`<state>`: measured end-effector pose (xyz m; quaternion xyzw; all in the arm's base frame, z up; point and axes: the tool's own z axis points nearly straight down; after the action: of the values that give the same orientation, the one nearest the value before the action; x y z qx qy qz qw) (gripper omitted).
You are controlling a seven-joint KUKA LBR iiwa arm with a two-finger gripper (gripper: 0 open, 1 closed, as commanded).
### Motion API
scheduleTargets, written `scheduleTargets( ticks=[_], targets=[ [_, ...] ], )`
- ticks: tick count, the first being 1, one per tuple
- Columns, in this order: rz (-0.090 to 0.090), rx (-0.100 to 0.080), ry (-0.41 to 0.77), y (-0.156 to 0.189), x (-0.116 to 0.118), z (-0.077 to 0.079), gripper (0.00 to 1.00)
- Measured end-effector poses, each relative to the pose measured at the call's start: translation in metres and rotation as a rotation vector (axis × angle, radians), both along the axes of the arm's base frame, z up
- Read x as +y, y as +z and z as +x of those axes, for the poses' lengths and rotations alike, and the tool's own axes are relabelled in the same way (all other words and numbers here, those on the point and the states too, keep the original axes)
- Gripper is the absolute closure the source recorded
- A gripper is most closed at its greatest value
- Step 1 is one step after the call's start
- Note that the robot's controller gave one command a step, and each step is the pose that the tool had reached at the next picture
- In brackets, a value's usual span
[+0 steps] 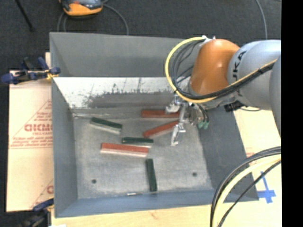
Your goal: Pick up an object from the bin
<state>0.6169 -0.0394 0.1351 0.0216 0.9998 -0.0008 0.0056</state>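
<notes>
Closest up is the arm's smooth orange wrist cover, ringed by looped yellow and black cables, hanging over the right side of the grey metal bin. Below it the gripper is down near the bin floor, toward the back right, and from where I stand I cannot tell whether it is open or closed. Right at it lies a slim reddish-brown rectangular bar, flat on the floor. Its long axis runs slantwise, the left end nearer the front of the bin and the right end pointing toward the back right, up against the gripper. Whether the two actually touch I cannot make out. Just behind, a second reddish-brown bar lies nearly level along the back wall. A short dark green bar sits just in front of the slanted one's left end, and just beside that is a longer pinkish-red bar with a pale edge. Another dark green bar lies off to the left, and a third green bar points front to back near the front wall, well apart from the gripper.
</notes>
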Motion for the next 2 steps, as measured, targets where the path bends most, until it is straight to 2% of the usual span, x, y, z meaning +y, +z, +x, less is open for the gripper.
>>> scheduleTargets(
  ticks=[1,2],
  targets=[
    [0.004,-0.006,-0.261,-0.0579,0.0027,0.0085,1.0],
    [0.004,-0.006,-0.259,-0.0579,0.0026,0.0086,1.0]
  ],
)
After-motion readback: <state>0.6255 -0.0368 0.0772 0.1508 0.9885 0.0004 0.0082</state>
